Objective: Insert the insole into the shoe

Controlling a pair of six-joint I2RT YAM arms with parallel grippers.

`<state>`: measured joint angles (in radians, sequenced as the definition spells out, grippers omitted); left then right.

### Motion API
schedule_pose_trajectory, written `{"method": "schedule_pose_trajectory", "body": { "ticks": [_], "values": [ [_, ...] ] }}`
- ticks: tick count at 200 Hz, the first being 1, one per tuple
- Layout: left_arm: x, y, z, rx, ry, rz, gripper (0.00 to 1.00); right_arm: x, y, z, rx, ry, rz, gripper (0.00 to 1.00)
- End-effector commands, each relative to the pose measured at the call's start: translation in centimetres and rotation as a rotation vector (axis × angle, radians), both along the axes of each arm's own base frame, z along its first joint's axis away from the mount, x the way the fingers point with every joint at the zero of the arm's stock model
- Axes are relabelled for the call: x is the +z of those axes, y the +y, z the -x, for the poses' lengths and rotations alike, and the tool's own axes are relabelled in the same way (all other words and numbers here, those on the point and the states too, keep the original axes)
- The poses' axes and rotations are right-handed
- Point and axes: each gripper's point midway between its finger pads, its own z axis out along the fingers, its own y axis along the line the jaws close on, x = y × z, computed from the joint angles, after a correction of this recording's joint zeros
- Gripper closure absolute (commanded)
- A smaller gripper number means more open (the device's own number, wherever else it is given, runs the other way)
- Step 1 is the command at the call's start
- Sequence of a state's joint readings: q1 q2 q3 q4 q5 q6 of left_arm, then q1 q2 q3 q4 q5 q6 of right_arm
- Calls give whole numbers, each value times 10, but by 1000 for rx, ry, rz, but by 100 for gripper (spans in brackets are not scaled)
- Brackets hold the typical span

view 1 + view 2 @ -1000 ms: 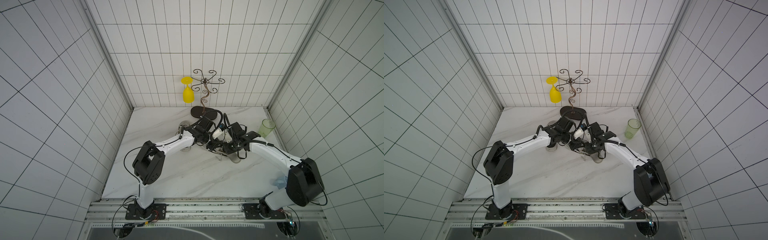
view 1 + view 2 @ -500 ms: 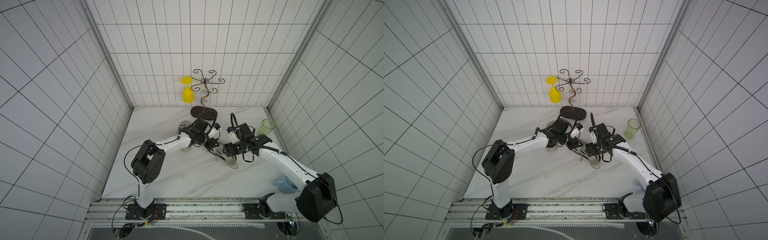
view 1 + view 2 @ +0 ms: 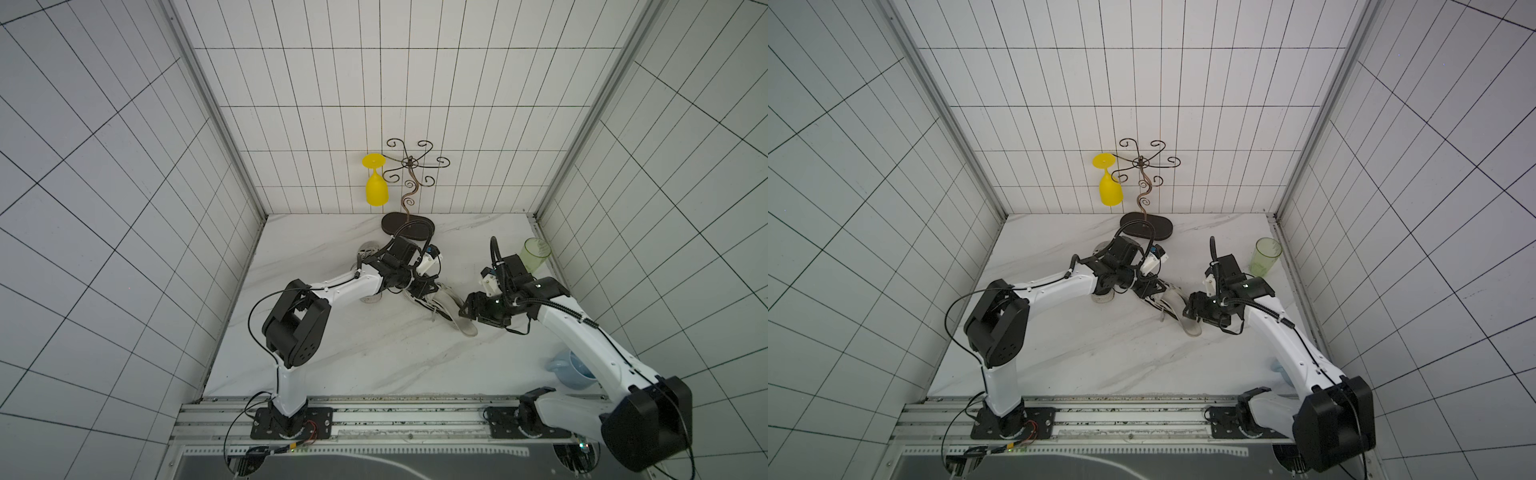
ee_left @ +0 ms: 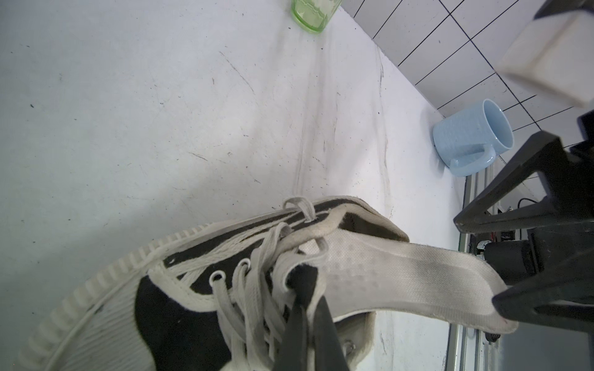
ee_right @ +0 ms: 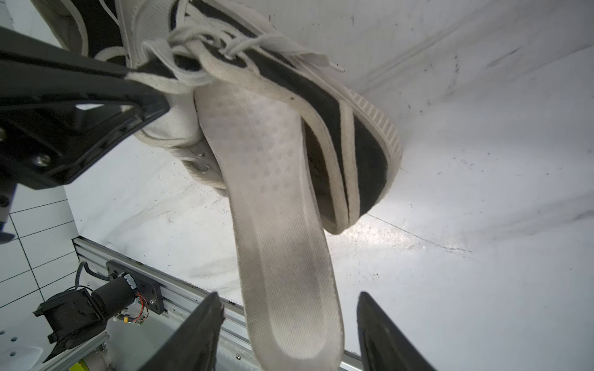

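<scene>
The left gripper [image 4: 305, 308] pinches the shoe [image 4: 180, 308] at its lacing, while the right gripper [image 5: 289, 300] stands wide open astride the insole [image 5: 266, 180] (front end tucked inside).

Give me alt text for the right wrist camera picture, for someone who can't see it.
A white insole sticks partly out of a black-and-white shoe over a white table. The insole's free end sits inside the open right gripper, touching neither finger. The left gripper pinches the shoe at its laced opening.
</scene>
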<state>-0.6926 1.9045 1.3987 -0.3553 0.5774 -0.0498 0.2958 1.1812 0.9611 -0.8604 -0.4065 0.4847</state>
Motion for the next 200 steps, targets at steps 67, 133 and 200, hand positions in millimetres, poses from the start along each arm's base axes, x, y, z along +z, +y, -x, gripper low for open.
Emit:
{"method": "schedule_pose_trajectory", "body": {
  "ticks": [67,133,200],
  "values": [
    [33,-15,-16,4,-68,89,100,-45,0,34,-78,203,-122,33],
    [37,-15,-17,10,-72,94,100,-41,8,22,-83,177,-212,69],
    [38,-13,-5,-47,-81,88,100,-21,-13,-7,-131,58,-126,82]
  ]
}}
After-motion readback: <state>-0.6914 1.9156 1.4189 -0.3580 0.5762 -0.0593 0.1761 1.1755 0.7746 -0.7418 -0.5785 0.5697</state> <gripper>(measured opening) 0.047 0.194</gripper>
